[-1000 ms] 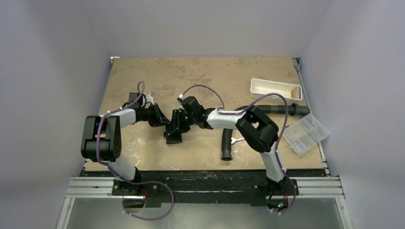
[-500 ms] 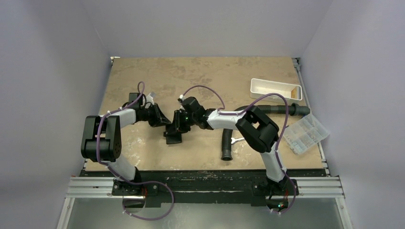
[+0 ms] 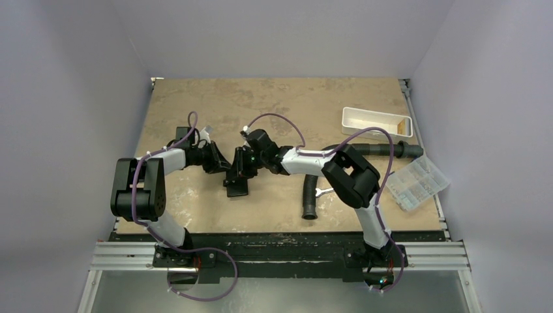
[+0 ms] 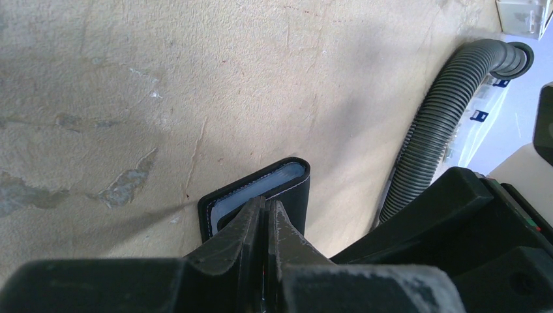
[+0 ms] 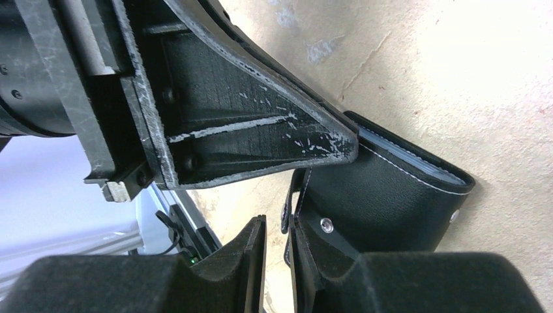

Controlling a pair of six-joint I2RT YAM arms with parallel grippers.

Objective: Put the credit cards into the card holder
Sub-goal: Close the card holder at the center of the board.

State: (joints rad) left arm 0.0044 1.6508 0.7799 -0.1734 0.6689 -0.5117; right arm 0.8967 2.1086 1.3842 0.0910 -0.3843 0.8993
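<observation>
Mottled beige table (image 3: 293,104), with both of your arms meeting at the card holder (image 3: 237,187), left of centre.
Your left gripper (image 4: 264,207) has its fingers pressed together, tips at the holder's open edge; you cannot tell whether anything thin sits between them. Your right gripper (image 5: 277,238) is still part open, closing around the holder's stitched flap. A grey card (image 4: 274,179) shows as a pale edge inside the holder's fold. A black corrugated hose (image 3: 310,195) lies just right of the holder, apart from it.
</observation>
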